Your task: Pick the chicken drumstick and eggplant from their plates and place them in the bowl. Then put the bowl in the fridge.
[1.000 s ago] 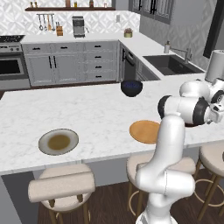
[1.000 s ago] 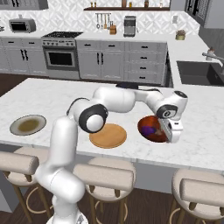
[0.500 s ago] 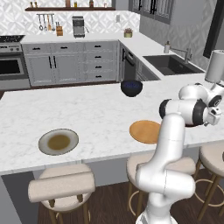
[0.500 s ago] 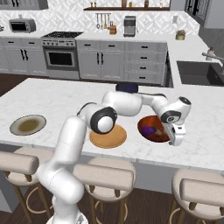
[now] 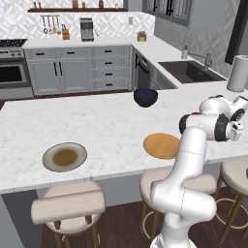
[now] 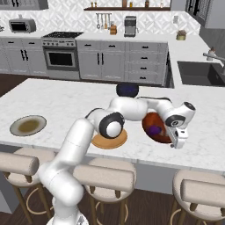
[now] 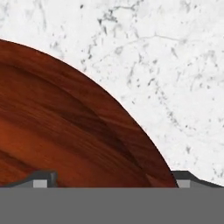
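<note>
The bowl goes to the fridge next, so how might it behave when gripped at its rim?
The bowl looks rigid, with a smooth rounded wall, so it may slip or tilt between the open gripper fingers. The eggplant inside looks loose and could roll if the bowl tips.

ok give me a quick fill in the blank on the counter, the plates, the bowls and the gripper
1. The purple eggplant lies inside the red-orange ___.
2. The orange-tan plate and the pale grey plate both carry ___ food.
3. The gripper, by the bowl, has its jaws ___.
4. The dark navy bowl stands on the counter toward the ___ from the plates.

Missing words: bowl; no; open; sink
</note>
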{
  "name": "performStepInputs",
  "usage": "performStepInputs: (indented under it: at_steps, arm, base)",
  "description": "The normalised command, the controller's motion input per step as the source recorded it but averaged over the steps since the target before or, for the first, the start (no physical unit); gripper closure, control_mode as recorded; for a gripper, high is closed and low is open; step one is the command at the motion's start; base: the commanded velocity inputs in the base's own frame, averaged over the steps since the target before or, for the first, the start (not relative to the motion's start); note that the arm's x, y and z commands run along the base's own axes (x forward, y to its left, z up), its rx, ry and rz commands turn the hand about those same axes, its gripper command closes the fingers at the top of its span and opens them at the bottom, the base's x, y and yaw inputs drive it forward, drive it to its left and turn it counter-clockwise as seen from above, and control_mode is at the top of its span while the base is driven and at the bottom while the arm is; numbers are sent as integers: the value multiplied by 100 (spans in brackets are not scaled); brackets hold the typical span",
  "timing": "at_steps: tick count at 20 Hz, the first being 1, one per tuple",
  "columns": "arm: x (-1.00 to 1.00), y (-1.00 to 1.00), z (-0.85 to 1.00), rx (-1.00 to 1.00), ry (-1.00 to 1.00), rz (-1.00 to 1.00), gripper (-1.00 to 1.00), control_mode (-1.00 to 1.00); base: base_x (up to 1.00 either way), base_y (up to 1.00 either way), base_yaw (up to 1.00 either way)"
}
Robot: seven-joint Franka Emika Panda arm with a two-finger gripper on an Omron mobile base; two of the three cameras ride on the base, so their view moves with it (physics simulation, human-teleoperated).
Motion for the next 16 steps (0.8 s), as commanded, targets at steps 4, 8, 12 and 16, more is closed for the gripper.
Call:
performStepInputs:
  at_steps: [4, 8, 12, 16]
  arm:
    - [0, 1, -2, 1, -11, 0, 100, -100]
    - [0, 11, 0, 0, -15, 0, 100, -100]
    - [0, 13, 0, 0, -12, 0, 100, -100]
    - [-6, 17, 0, -1, -13, 1, 100, -100]
  base:
    - [0, 0, 0]
    - [0, 0, 0]
    - [0, 0, 0]
    - [0, 0, 0]
